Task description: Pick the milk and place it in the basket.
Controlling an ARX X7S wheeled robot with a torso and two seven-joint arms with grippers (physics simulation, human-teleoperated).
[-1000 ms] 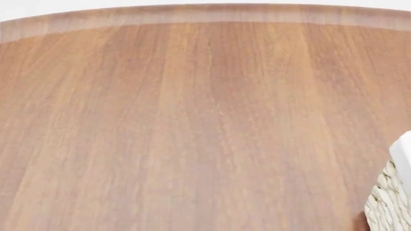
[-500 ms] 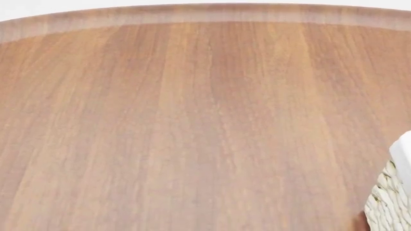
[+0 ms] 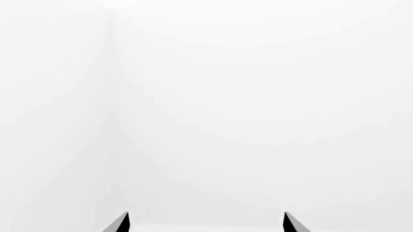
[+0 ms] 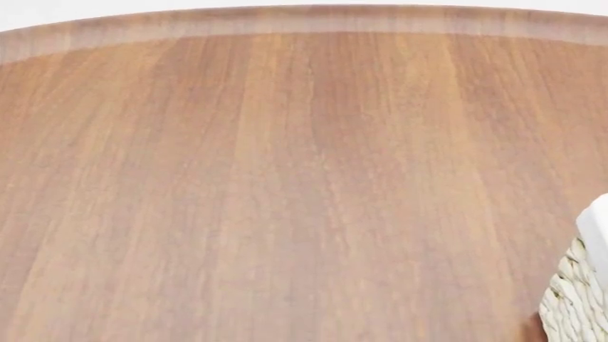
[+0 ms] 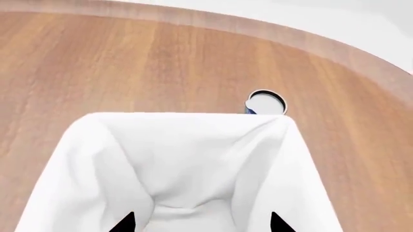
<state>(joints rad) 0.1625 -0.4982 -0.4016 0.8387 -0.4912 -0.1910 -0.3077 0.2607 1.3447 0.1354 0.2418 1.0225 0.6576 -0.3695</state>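
While my right gripper (image 5: 201, 223) hangs open and empty above the basket (image 5: 84, 145), my left gripper (image 3: 205, 223) is open too; milk unseen.

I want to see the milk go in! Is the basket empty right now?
Looks empty: the right wrist view shows only white cloth inside the basket. Its nearest part is out of view, so I cannot be fully sure.

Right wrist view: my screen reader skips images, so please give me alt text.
A basket lined with white cloth fills the foreground on a wooden table, with a round can just beyond its rim. The right gripper shows two dark fingertips set apart.
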